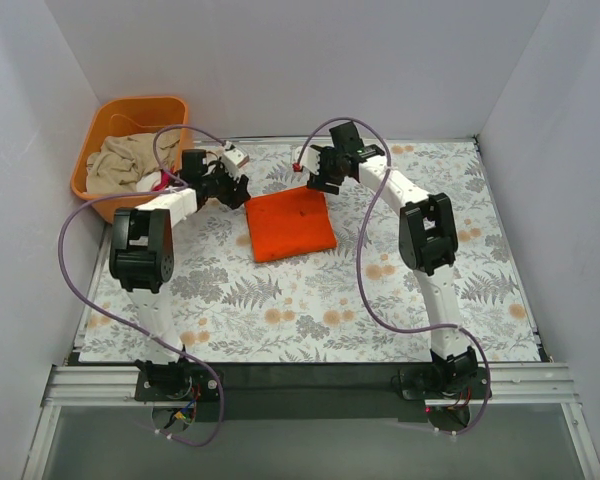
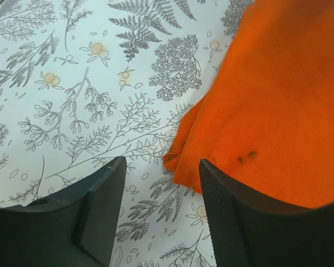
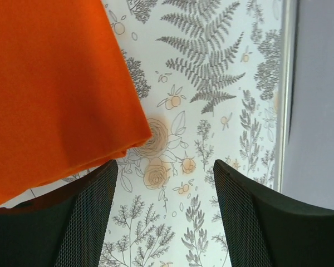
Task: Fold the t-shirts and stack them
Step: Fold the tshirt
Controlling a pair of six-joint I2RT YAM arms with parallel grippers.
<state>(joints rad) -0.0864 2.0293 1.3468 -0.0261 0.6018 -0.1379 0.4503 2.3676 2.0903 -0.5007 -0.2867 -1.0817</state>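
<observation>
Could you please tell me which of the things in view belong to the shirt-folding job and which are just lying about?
Job in hand:
- orange shirt, folded, mid-table
- beige cloth in the tub, probably more shirts to fold

Just lying about:
- tub, only a container
- tablecloth, floral, under everything
</observation>
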